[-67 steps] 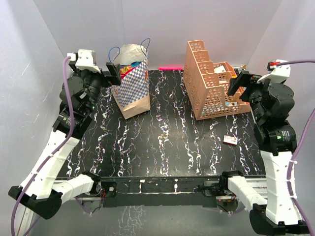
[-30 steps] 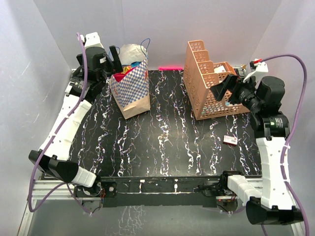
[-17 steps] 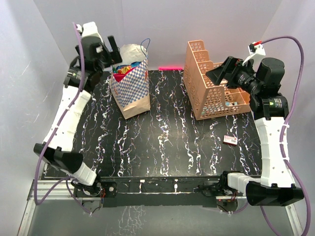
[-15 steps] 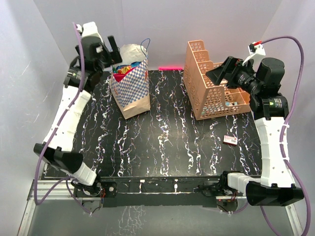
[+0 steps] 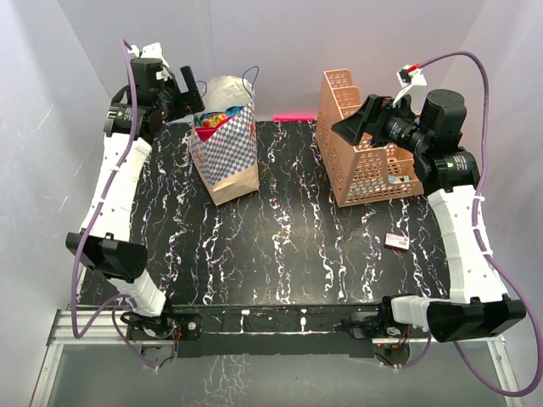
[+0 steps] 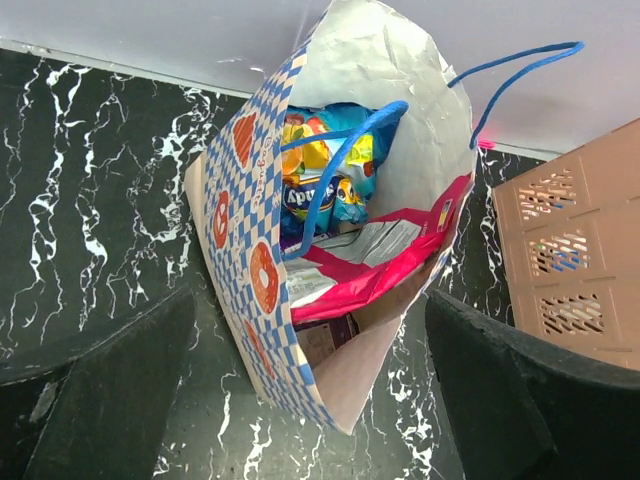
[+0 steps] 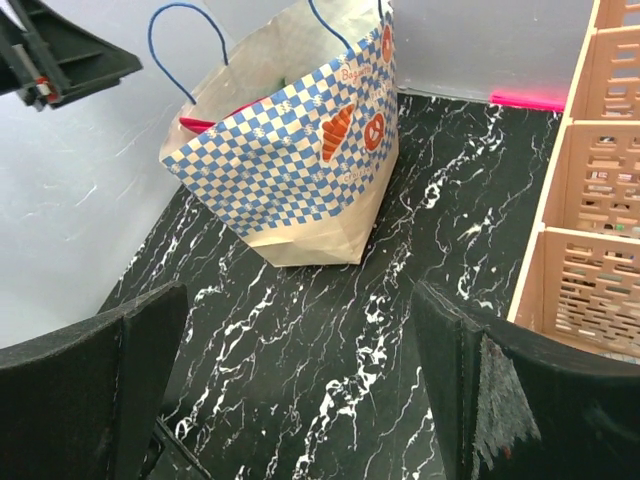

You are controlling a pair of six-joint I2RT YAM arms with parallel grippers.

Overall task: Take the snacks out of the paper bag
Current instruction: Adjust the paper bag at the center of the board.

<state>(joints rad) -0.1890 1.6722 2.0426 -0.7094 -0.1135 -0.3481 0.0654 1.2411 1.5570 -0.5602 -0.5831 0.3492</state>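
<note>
Left hand (image 5: 188, 89), raised at the far left corner, beside and above the mouth of the paper bag (image 5: 229, 161): I read its two fingers as spread wide, with nothing between them. In its wrist view the dark fingers sit at the lower corners and I look at a slant into the open bag.

Right hand (image 5: 350, 125), held high over the left end of the orange lattice rack (image 5: 365, 161) and aimed toward the bag: its fingers are also fully apart and it grips nothing. It is well apart from the bag.

The paper bag stands upright on the black marbled counter (image 5: 280, 246), at the far left near the back wall, with its blue cord handles (image 6: 345, 160) arching over the mouth.

The snacks (image 6: 325, 180) all lie inside the bag. I can make out a blue-and-yellow packet toward the back and a large red packet (image 6: 380, 270) with a silver panel in front of it. A darker packet beneath is mostly hidden.

A small red-and-white card (image 5: 397, 242) lies flat on the counter at the right, near the rack.
</note>
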